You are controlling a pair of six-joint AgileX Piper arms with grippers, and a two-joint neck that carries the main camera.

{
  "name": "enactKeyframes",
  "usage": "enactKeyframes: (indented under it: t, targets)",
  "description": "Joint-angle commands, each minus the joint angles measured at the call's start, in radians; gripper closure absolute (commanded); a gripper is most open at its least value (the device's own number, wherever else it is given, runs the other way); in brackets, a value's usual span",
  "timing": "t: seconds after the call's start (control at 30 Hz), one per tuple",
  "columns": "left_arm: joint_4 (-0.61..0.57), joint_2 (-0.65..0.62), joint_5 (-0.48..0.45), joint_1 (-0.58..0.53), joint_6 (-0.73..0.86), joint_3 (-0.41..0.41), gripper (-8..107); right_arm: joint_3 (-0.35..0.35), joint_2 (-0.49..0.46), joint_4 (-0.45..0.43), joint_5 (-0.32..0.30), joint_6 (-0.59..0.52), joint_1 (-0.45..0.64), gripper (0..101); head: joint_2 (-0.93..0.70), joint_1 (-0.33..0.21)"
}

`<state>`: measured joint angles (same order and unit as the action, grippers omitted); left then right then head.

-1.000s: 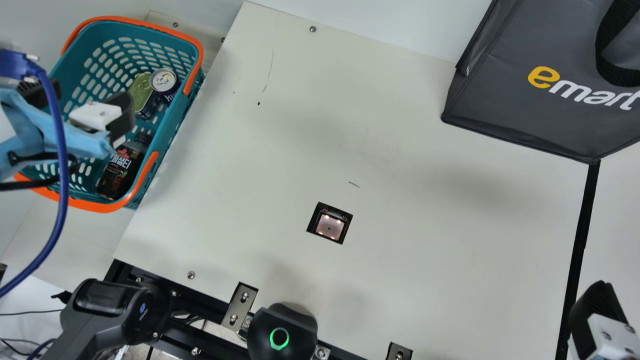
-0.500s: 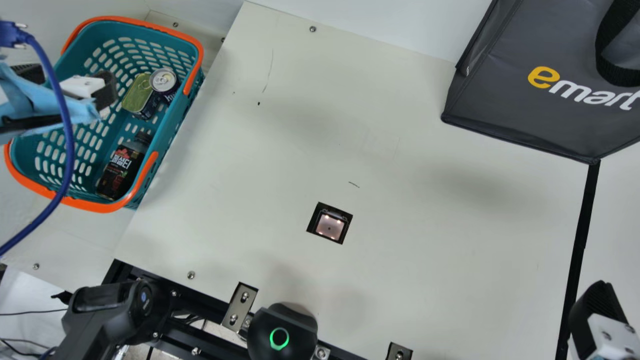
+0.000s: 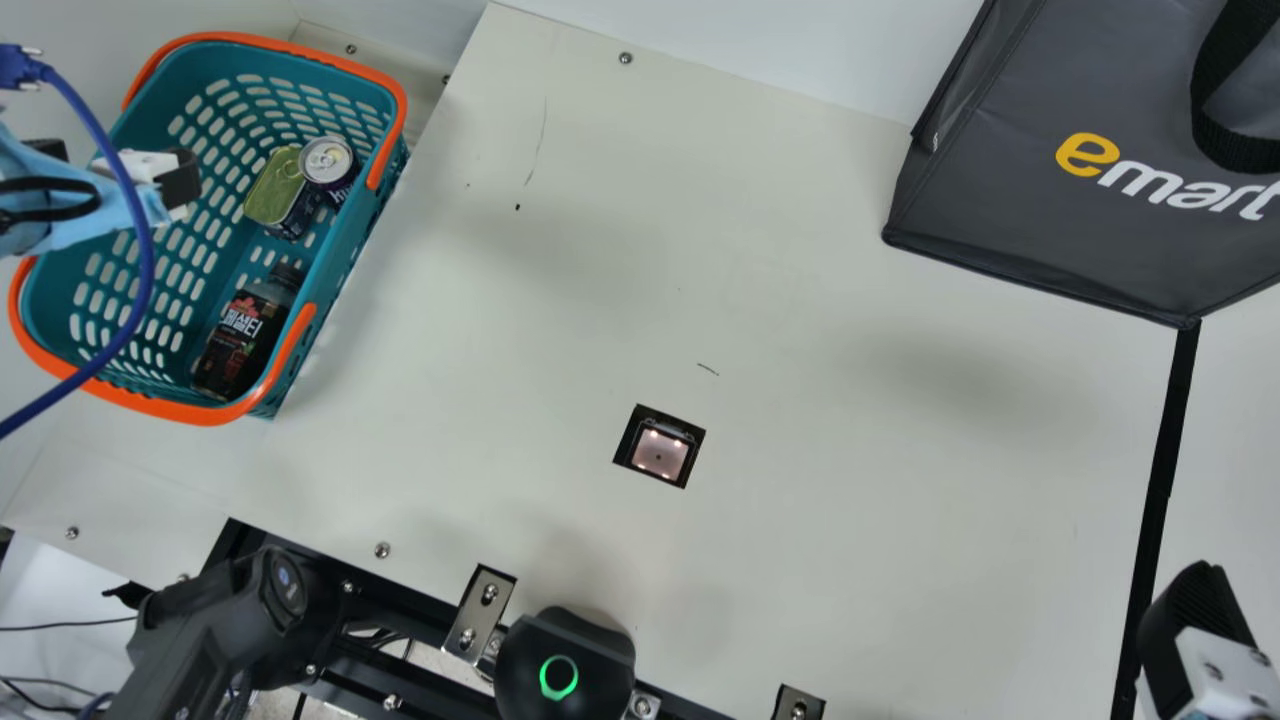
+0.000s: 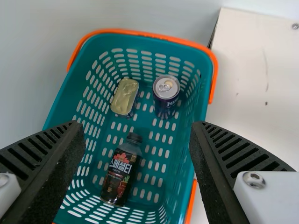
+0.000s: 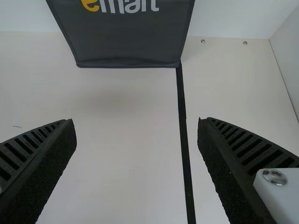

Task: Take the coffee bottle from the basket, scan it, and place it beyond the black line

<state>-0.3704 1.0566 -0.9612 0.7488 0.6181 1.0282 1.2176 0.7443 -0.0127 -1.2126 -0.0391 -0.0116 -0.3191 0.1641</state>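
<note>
Black left arm [image 3: 205, 640], pale blue wrapping [image 3: 105, 218], thick blue cable [image 3: 148, 255]. The left gripper [image 3: 113, 163] and right gripper [image 3: 1200, 635] have black ribbed fingers [image 4: 247, 151], white mounts [image 4: 273, 200] and silver screws [image 4: 254, 179].

A: What's in the basket [image 3: 150, 120], upper left of the frame?
B: The coffee bottle [image 3: 240, 340], lower than the can [image 3: 328, 160] and tin [image 3: 274, 187].
A: Elsewhere?
B: Scanner [image 3: 660, 453] below centre, bag [image 3: 1040, 220] upper right, line [image 3: 1158, 500] running down from its corner.
</note>
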Motion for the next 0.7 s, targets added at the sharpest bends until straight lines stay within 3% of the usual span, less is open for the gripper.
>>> enactKeyframes:
  t: [0.0,0.67]
  targets:
    - [-0.012,0.015,0.009,0.010,0.046,-0.009,9,0.000,0.000,0.000,0.000,0.000,0.000,10,-0.002,-0.026]
    - [-0.078,0.203,0.186,0.023,0.322,-0.121,9,0.000,0.000,0.000,0.001,0.000,0.000,10,-0.002,-0.026]
